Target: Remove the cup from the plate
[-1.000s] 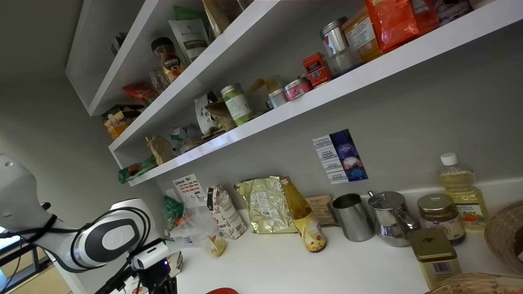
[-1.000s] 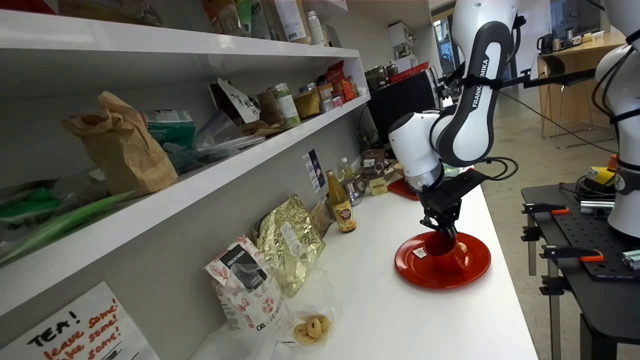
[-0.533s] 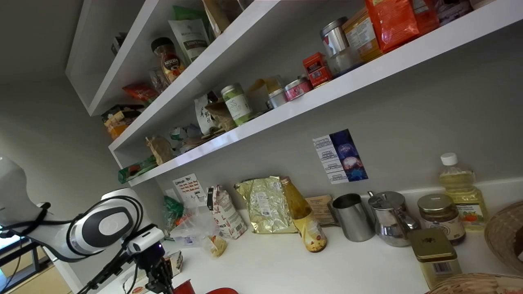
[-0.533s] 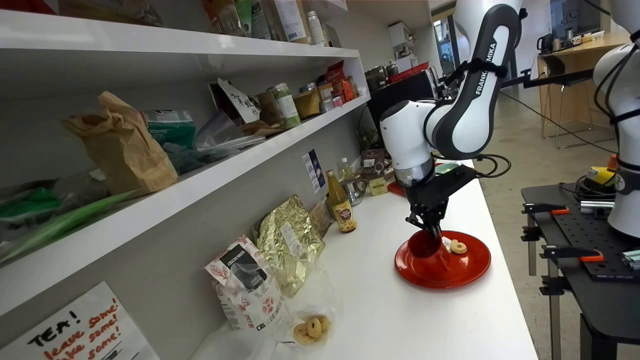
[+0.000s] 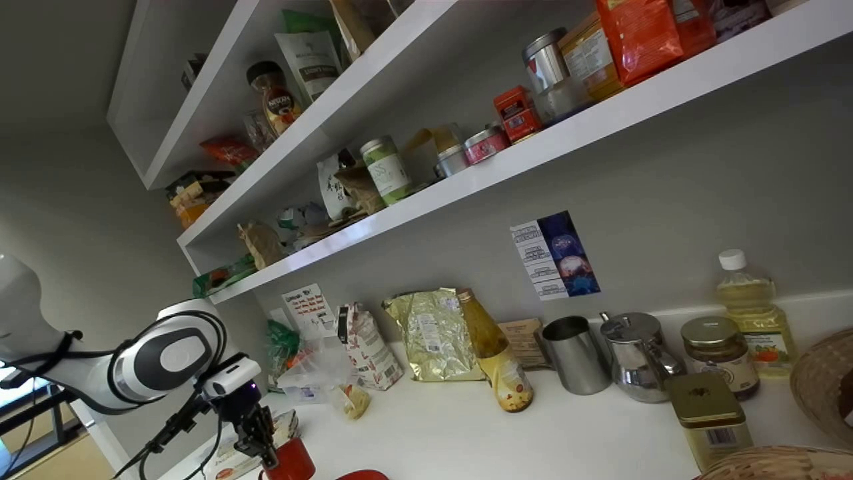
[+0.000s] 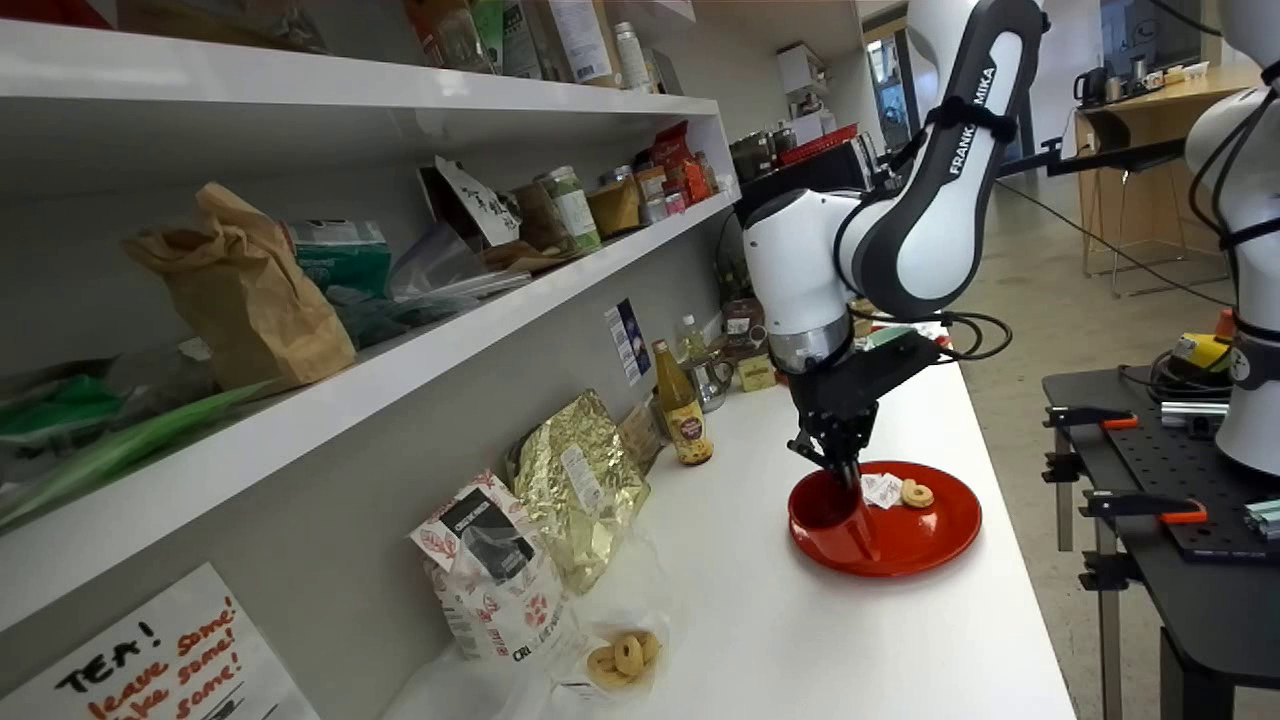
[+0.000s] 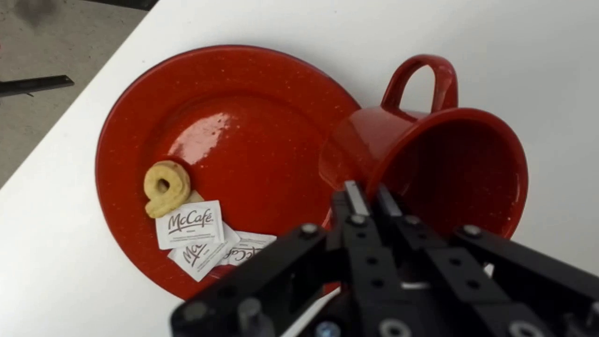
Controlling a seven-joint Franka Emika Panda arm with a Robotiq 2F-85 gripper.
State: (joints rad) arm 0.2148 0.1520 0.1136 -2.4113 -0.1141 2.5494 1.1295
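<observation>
The white arm (image 6: pixel 932 240) (strap (image 6: pixel 970 117) across its lettering (image 6: pixel 986 86)) has black cables (image 5: pixel 222 340) and a black gripper (image 7: pixel 370 193) with silver screws (image 7: pixel 309 229).

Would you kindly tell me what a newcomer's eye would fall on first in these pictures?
Probably the glossy red cup in the wrist view, its rim pinched by the black gripper and its body overlapping one side of the round red plate. On that plate, a tan ring-shaped snack and white McCafé packets stand out. In both exterior views, a shiny gold foil bag below the long white shelf draws notice.
</observation>
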